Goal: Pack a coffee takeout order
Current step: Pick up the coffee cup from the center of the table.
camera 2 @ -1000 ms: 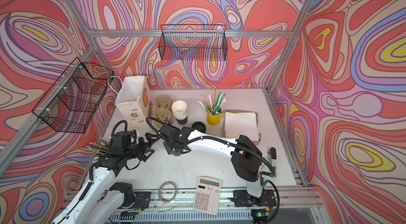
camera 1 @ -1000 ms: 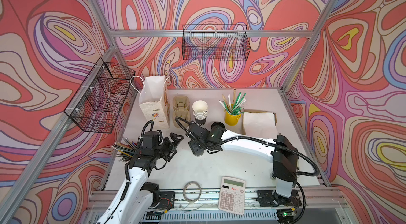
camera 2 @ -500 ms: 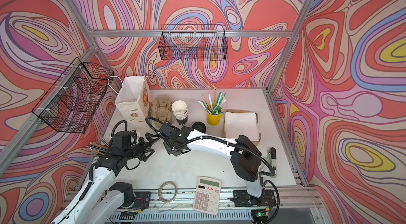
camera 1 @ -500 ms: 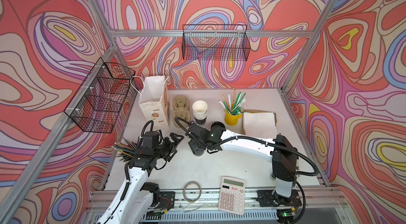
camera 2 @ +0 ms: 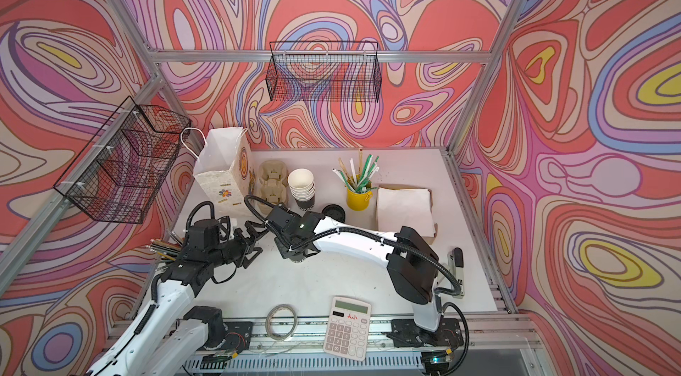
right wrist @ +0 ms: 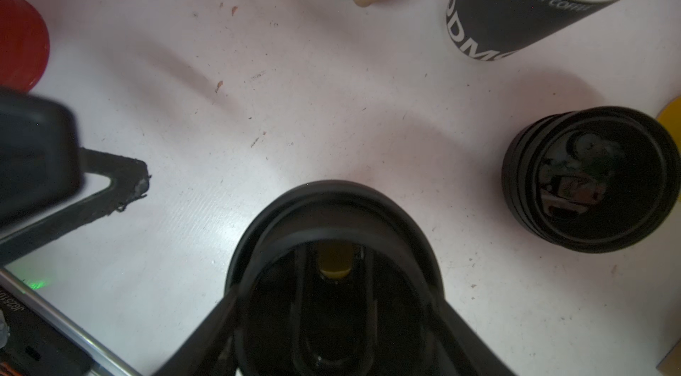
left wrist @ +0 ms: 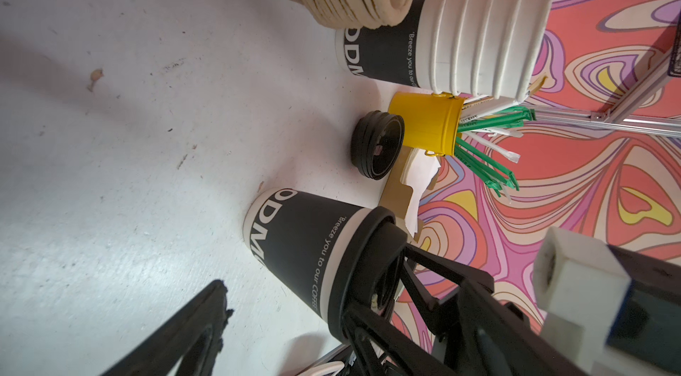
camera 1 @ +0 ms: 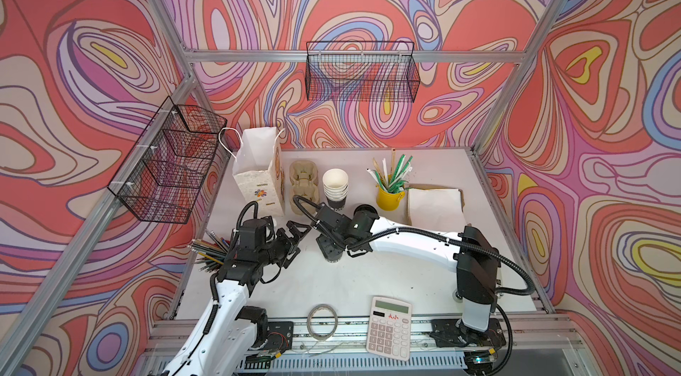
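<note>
One white paper bag [camera 1: 258,175] stands on the surface. There is one pile of pulp carriers [camera 1: 304,186], several nested, and one lidded black cup [left wrist: 306,249]. One stack of lidless cups [camera 1: 335,186] holds roughly five. Also one stack of black lids [left wrist: 376,145], one yellow pot [camera 1: 390,197] with many straws, one napkin pile [camera 1: 435,204], one calculator [camera 1: 390,328], one tape roll [camera 1: 323,320] and one bunch of pencils [camera 1: 208,249]. A far wire basket [camera 1: 363,77] and a left wire basket [camera 1: 169,164] make two.
</note>
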Available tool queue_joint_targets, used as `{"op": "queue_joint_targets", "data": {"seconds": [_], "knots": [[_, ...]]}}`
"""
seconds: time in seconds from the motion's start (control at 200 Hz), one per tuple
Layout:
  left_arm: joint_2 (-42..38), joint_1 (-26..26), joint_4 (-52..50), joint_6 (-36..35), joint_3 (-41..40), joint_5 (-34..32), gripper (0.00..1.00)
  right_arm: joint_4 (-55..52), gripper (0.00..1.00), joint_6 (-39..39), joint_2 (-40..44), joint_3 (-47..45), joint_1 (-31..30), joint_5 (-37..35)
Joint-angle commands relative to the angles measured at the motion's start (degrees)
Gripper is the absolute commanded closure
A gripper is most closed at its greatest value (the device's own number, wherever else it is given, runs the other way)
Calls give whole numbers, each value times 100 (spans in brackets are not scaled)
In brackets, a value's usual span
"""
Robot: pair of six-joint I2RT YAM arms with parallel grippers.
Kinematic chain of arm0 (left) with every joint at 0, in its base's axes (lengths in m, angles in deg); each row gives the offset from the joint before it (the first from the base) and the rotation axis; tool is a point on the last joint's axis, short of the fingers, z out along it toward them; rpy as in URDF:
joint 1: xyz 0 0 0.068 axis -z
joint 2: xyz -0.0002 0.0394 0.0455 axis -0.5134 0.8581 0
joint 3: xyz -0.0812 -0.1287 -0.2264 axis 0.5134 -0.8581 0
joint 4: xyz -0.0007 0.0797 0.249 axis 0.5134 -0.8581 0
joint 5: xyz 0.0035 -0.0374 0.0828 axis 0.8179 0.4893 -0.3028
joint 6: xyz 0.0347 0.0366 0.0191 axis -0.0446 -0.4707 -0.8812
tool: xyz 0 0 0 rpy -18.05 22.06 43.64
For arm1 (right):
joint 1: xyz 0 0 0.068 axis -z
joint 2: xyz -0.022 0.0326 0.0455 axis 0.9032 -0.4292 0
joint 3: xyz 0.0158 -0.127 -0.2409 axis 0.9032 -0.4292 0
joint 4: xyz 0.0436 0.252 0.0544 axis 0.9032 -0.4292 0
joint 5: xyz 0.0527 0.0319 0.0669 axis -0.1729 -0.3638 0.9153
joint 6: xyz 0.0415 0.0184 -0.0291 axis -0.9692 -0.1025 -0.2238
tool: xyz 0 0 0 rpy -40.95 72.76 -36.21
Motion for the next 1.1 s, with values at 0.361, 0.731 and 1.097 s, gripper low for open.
{"op": "queue_joint_targets", "data": {"seconds": [0.361,0.731,1.097], "knots": [[-40,178,398,-20,-8,133,0,-777,30,-220,255,-78,34,-170],[204,803,581,-31,135,-211,0,-812,31,-332,503,-155,34,-260],[348,1129,872,85,149,-357,0,-989,31,-519,792,-351,34,-405]]}}
